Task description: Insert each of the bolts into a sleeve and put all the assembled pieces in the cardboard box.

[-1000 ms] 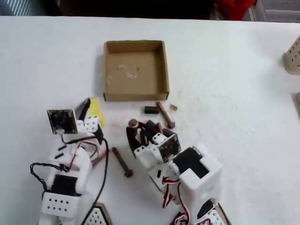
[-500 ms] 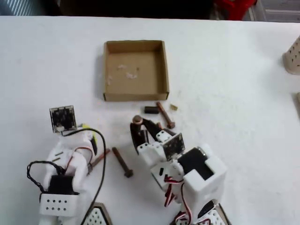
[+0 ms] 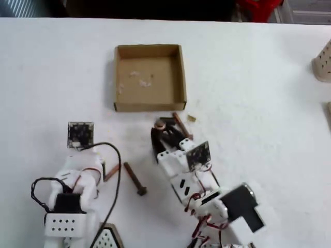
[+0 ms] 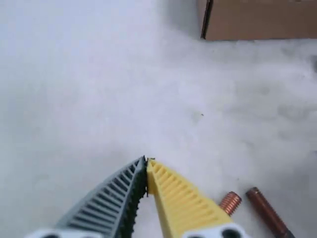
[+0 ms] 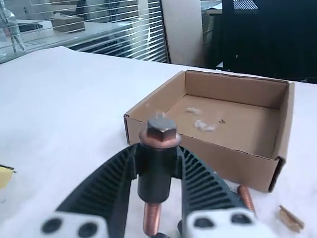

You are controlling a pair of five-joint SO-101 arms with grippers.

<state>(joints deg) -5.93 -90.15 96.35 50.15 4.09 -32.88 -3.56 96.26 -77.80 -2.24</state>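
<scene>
My right gripper (image 5: 156,154) is shut on a black sleeve (image 5: 154,179) with a copper bolt (image 5: 160,132) pushed through it, head up and threaded end showing below. In the high view this gripper (image 3: 164,135) holds the piece just in front of the cardboard box (image 3: 150,77), whose open inside (image 5: 233,124) has only a few white scraps. My left gripper (image 4: 147,161) is shut on nothing, low over bare table. Two loose bolts (image 4: 230,202) (image 4: 266,213) lie close beside it, seen from above as a dark bolt (image 3: 134,178) and a copper one (image 3: 111,172).
Another bolt (image 3: 181,123) lies against the box's front wall, partly behind my right gripper, with a small tan scrap (image 3: 192,118) beside it. The left arm (image 3: 72,175) stands at the table's near left. A tan perforated object (image 3: 323,62) sits at the far right edge.
The right gripper has carried the sleeve and bolt forward toward the box. The left arm has swung right and tipped down, so its yellow finger is now under its camera board.
</scene>
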